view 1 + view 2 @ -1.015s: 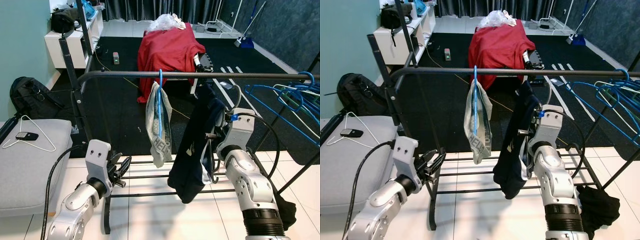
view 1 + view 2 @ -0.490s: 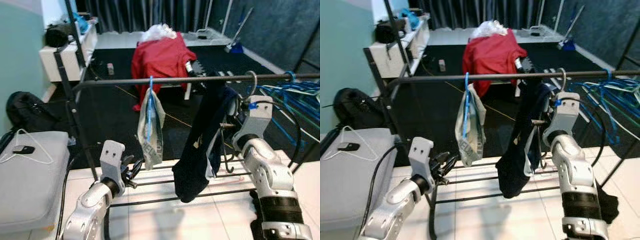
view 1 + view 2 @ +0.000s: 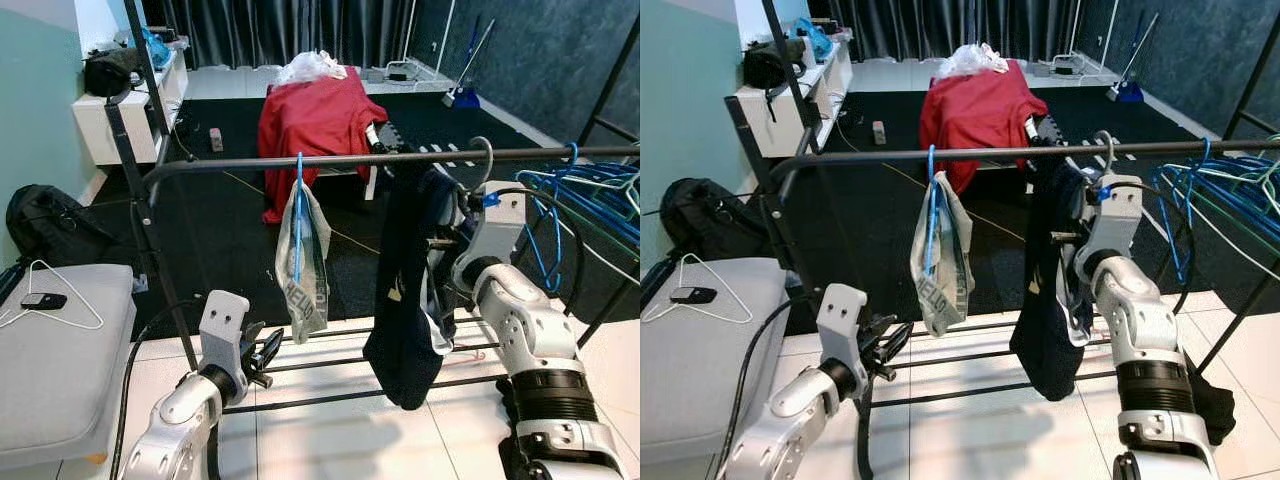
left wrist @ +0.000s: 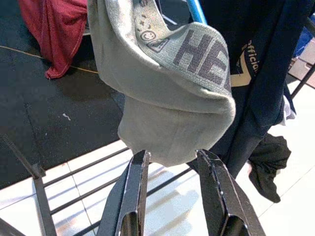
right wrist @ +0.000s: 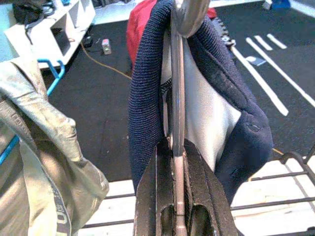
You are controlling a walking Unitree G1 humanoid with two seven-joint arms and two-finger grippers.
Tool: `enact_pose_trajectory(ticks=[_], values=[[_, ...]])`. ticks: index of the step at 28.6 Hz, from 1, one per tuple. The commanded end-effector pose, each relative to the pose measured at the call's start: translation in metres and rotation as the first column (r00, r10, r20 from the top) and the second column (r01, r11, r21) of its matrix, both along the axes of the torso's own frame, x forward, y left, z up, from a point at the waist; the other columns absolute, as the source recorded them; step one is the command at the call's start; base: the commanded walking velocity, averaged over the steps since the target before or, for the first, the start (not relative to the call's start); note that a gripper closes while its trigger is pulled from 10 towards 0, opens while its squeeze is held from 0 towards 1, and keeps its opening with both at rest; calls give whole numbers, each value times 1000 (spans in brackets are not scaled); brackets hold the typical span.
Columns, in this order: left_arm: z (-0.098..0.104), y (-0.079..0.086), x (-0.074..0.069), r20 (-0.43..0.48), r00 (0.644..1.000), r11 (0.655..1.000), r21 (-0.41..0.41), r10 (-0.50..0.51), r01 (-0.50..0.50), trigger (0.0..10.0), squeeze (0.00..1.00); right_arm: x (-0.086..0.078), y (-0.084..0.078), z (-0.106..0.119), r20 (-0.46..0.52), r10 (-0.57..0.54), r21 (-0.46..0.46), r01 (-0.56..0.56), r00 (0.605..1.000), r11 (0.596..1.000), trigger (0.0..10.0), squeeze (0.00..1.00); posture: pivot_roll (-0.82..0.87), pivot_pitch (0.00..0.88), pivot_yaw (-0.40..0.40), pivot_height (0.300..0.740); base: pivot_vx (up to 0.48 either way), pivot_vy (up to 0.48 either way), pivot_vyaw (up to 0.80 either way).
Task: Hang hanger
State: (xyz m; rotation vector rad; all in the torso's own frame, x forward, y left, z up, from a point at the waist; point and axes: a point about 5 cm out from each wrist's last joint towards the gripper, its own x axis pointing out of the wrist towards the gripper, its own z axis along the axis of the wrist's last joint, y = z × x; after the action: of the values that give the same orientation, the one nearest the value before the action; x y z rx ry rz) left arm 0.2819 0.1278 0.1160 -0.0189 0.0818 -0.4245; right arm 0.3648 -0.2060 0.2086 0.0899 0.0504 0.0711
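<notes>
Right gripper (image 5: 178,162): clamped on metal hanger (image 5: 177,88) carrying navy garment (image 3: 410,290), hook (image 3: 487,160) at black rail (image 3: 250,162). Left gripper (image 4: 172,162): 2 fingers parted, empty, low beneath grey garment (image 3: 300,255) on blue hanger (image 3: 298,215).

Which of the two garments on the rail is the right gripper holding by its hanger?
The navy garment on the metal hanger, clamped in the right gripper. The grey one hangs on a blue hanger.

Even indoor light, sharp head views with soft floor shadows; wrist views slightly soft up close.
</notes>
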Motion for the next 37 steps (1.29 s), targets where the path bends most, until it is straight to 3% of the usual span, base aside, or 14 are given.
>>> enact_pose_trajectory(ticks=[1, 4, 10, 13, 14, 18, 19, 22, 23, 24, 26, 31, 32, 37], values=[[5, 1, 0, 11, 1000, 1000, 8, -8, 7, 10000, 0, 0, 8, 4, 22, 35, 11, -35, 999, 999, 10000, 0, -18, 104, -22, 740, 0, 0, 0], [1, 1, -5, -3, 1000, 999, 28, -27, 27, 10000, 0, -3, 19, -6, 13, 17, 8, -17, 1000, 1000, 10000, 0, -17, 120, -29, 740, 0, 0, 0], [-4, 6, -11, -33, 998, 998, 28, -57, 58, 10000, 0, -5, 25, -13, 29, -44, 28, 43, 999, 999, 10000, 0, -10, 118, -51, 740, 0, 0, 0], [-6, 10, -10, -56, 998, 999, 41, -31, 33, 10000, 0, -7, 28, -16, 35, -60, 58, 58, 998, 997, 10000, 0, 7, 123, -55, 740, 0, 0, 0], [-7, 13, -7, -78, 996, 999, 26, 35, -33, 10000, 0, -10, 32, -22, 37, -67, 80, 64, 997, 995, 10000, 0, 14, 104, -44, 740, 0, 0, 0], [-7, 13, -7, -78, 996, 999, 26, 35, -33, 10000, 0, -10, 32, -22, 37, -67, 80, 64, 997, 995, 10000, 0, 14, 104, -44, 740, 0, 0, 0], [-3, 16, 0, -67, 991, 993, -13, 119, -120, 10000, 0, -17, 36, -28, 46, -77, 103, 72, 996, 992, 10000, 0, -8, 107, -27, 740, 0, 0, 0], [-3, 16, 0, -67, 991, 993, -13, 119, -120, 10000, 0, -17, 36, -28, 46, -77, 103, 72, 996, 992, 10000, 0, -8, 107, -27, 740, 0, 0, 0], [1, 16, 8, -53, 987, 987, -26, 154, -156, 10000, 0, -22, 39, -32, 43, -91, 110, 86, 995, 990, 10000, 0, -29, 112, -7, 740, 0, 0, 0], [4, 11, 11, -65, 992, 993, -42, 110, -113, 10000, 0, -26, 41, -35, 35, -127, 112, 122, 991, 986, 10000, 0, -54, 80, -18, 740, 0, 0, 0], [3, 6, 10, -79, 996, 998, -41, 53, -56, 10000, 0, -29, 40, -40, 21, -164, 102, 161, 986, 982, 10000, 0, -49, 99, -8, 740, 0, 0, 0], [-9, 2, 1, -124, 992, 1000, 2, -2, 2, 10000, 0, -35, 44, -52, -37, -152, 93, 155, 988, 984, 10000, 0, -51, 89, -8, 740, 0, 0, 0], [-11, 2, -1, -114, 993, 1000, 8, 2, -2, 10000, 0, -40, 43, -63, -92, -130, 31, 134, 987, 991, 10000, 0, -54, 97, 1, 740, 0, 0, 0], [-11, 2, -3, -94, 996, 1000, 7, 1, -1, 10000, 0, -48, 38, -79, -163, -138, -48, 132, 977, 990, 10000, 0, -57, 99, 4, 740, 0, 0, 0]])
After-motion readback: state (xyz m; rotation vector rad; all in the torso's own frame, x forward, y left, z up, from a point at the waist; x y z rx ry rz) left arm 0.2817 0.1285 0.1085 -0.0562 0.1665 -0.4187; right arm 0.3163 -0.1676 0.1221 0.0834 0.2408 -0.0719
